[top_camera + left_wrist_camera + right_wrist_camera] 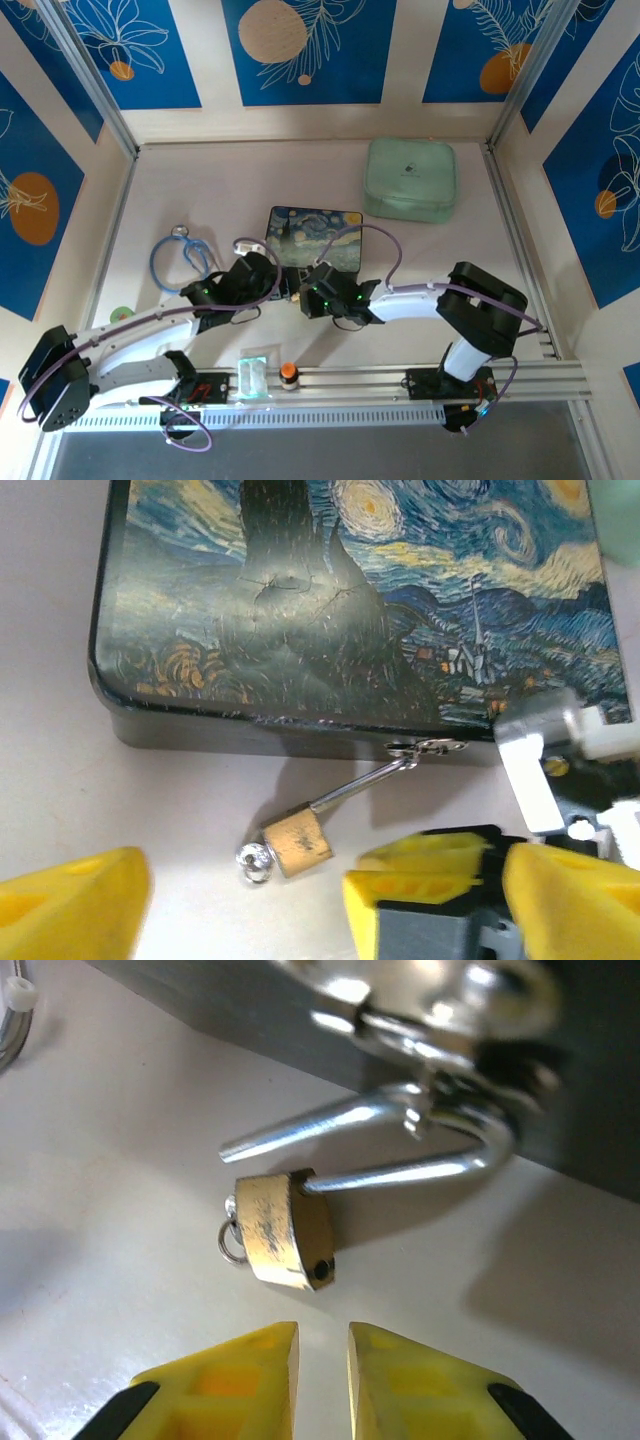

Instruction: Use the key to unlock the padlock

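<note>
The padlock (285,1232) lies on the table (60,780) just in front of the painted box (350,610). Its shackle (440,1165) is hooked through the box's hasp (425,747), with one leg clear of the brass body. The key (253,861) sits at the body's base. The right gripper (322,1335) is near the padlock, fingers almost together and empty. The left gripper (325,900) is spread wide and holds nothing.

Padlock (297,844) on the table (60,780) just before the box (350,610) (key (253,861) beside it)
</note>
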Motion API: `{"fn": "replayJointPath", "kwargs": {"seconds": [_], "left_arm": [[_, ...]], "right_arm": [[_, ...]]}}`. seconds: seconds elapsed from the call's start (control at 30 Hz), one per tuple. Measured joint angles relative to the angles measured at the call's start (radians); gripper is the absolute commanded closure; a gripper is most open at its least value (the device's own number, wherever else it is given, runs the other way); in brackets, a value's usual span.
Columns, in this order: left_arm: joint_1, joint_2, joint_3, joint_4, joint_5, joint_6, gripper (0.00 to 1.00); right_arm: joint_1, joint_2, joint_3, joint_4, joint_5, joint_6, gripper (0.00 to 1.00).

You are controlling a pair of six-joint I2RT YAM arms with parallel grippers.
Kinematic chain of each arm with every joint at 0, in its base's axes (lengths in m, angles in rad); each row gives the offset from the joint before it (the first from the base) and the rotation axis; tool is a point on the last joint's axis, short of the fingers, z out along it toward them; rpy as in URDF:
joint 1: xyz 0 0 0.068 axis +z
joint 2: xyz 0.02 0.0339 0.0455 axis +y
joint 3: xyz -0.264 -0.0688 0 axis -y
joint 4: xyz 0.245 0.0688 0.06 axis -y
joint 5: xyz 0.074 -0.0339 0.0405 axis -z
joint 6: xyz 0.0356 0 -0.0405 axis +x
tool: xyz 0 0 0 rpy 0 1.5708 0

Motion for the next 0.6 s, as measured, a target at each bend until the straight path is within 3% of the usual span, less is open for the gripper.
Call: {"fn": "replayJointPath", "kwargs": {"seconds": [0.13,0.6], "left_arm": [[0.001,0.055,-0.016,0.021,-0.026,0.007,0.59],[-0.012,0.307,-0.018,0.061,-0.185,-0.013,0.63]], "right_arm": [[0.000,-0.042,-0.030,-0.036,0.014,0.012,0.75],[0.000,-0.083,-0.069,-0.062,0.074,0.026,0.73]]}}
